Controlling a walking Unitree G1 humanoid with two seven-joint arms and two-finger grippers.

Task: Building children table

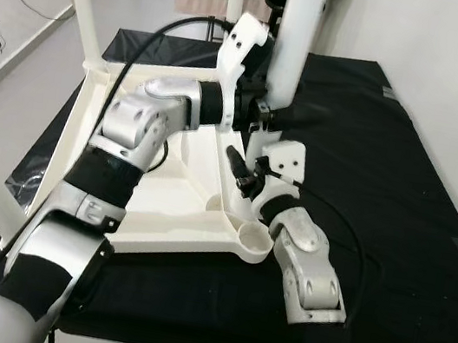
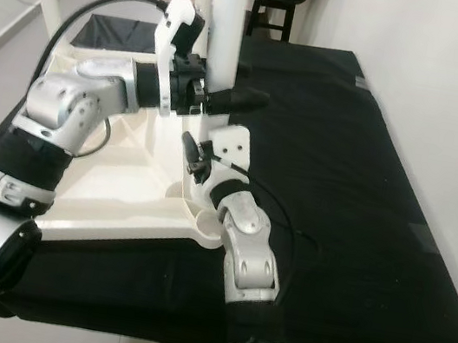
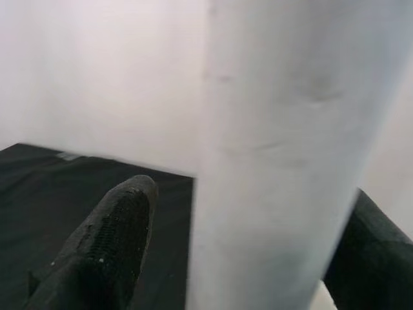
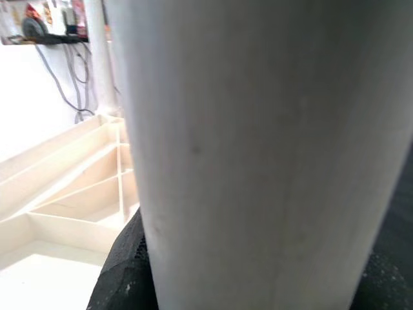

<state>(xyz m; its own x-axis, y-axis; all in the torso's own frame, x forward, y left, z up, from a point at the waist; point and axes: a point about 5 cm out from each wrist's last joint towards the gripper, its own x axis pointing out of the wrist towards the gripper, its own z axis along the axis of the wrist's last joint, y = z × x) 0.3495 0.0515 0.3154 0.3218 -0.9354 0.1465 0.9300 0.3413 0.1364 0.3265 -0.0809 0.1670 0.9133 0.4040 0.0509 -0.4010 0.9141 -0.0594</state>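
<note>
White plastic makes up the upturned tabletop point(image 1: 162, 204), which lies underside-up on a black cloth point(image 1: 397, 217) over the work table, ribs and corner sockets exposed. One white table leg point(image 1: 296, 42) is upright at the tabletop's near right corner, with both grippers at it. The left gripper point(image 1: 278, 116) is open around the leg, one black finger point(image 3: 103, 252) seen on each side of the tube in the left wrist view. The right gripper point(image 1: 244, 174) is set against the leg lower down, near the base; whether its fingers are closed cannot be told, as the leg blocks most of its wrist view. An empty round socket point(image 1: 254, 239) is visible at the near right corner.

For the step to be done well, the leg is best kept plumb over its socket and pressed straight down. Any tilt is judged likely to jam the base or shift the light tabletop on the cloth, so the lower gripper should steady the base while force is applied from above.
</note>
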